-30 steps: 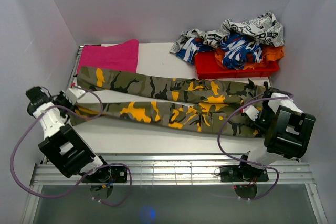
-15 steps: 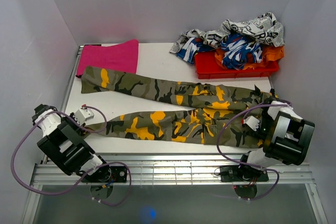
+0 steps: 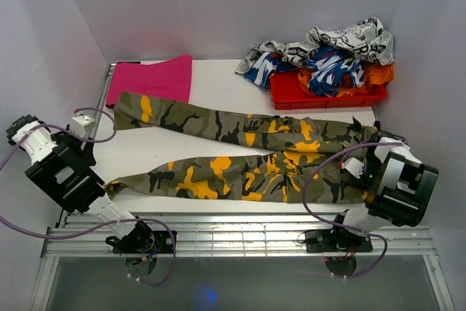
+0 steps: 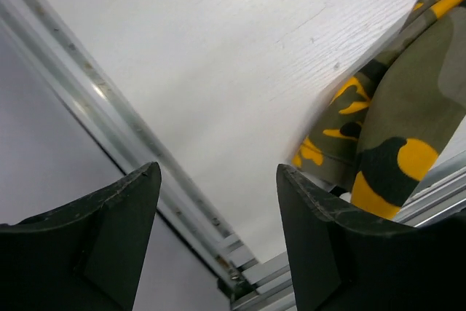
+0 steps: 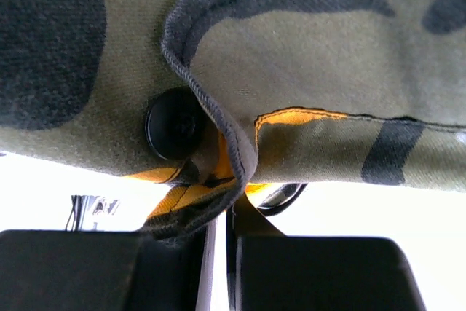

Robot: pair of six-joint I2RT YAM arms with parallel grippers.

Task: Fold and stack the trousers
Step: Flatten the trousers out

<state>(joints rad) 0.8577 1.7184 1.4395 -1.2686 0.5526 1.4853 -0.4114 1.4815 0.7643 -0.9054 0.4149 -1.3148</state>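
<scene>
The camouflage trousers (image 3: pixel 247 147) lie spread across the white table, legs pointing left and waist at the right. Their near leg ends at the table's front left (image 4: pixel 408 107). My left gripper (image 3: pixel 81 127) hovers over the table's left edge, apart from the cloth, jaws open and empty (image 4: pixel 218 172). My right gripper (image 3: pixel 355 167) is at the waist end, shut on the trousers' waistband (image 5: pixel 222 223). Olive cloth (image 5: pixel 291 49) with a black button (image 5: pixel 173 123) fills the right wrist view.
A pink cloth (image 3: pixel 151 78) lies at the back left. A red tray (image 3: pixel 291 96) at the back right holds a newsprint garment (image 3: pixel 349 38), a blue-and-white one (image 3: pixel 331 63) and an orange one (image 3: pixel 378 74). A metal rail (image 4: pixel 109 100) runs along the table's left edge.
My left gripper opened, let go of the near leg's hem and drew back up and left. The near leg now lies closer to the front edge. The right gripper stayed shut.
</scene>
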